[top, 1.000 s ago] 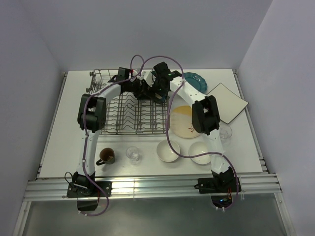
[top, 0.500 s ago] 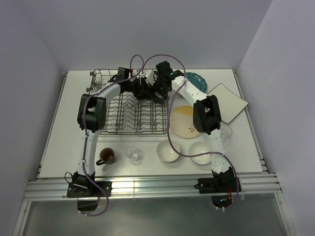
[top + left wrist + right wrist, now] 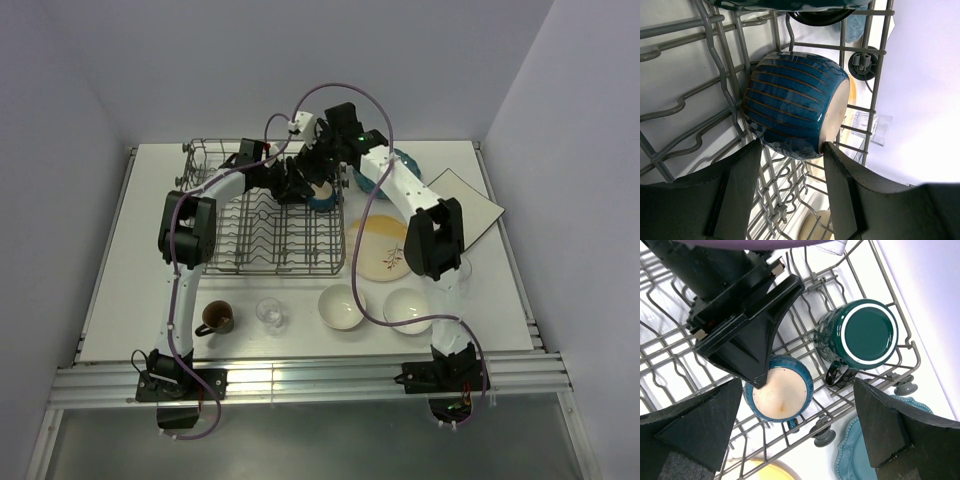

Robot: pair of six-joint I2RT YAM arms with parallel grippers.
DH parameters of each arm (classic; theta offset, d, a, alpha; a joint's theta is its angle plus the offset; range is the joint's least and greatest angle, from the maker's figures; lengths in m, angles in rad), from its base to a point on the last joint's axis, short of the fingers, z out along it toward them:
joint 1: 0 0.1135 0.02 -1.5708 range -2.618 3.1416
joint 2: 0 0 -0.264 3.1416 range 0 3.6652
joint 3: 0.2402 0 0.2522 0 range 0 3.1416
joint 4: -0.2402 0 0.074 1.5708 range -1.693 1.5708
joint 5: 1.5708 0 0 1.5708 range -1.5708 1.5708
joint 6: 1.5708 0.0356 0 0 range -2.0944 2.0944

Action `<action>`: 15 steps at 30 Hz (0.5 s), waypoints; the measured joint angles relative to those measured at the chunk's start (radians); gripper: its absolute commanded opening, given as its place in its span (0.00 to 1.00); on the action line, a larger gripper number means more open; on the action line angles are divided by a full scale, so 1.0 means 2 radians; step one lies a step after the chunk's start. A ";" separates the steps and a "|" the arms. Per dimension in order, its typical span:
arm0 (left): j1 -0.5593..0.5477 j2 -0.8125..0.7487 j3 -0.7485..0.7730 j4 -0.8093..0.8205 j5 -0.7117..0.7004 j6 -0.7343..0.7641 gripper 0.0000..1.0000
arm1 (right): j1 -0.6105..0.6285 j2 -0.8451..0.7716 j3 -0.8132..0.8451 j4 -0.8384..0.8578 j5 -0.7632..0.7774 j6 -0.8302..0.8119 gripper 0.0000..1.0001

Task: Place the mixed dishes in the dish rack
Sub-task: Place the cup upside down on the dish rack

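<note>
Your right wrist view shows the blue mug [image 3: 782, 395] cream end up, left wrist its ribbed side, just beyond the part-open left jaws, right jaws spread

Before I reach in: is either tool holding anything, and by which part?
Left tool holds nothing; its part-open tips are at the blue striped mug, inside the dish rack. Right tool is open and empty.

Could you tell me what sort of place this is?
Probably a robotics test cell, not a real kitchen: bare walls box in a white table, two arms are bolted at its near edge, and a dish rack sits beside loose bowls.
</note>
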 measured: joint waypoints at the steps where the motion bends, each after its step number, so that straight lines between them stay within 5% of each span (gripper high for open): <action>1: 0.000 0.000 0.000 0.000 0.001 0.000 0.58 | 0.000 -0.001 0.000 0.000 -0.002 0.001 1.00; 15: 0.013 -0.006 -0.021 0.071 0.008 -0.047 0.62 | -0.039 -0.035 -0.007 -0.001 -0.073 0.059 1.00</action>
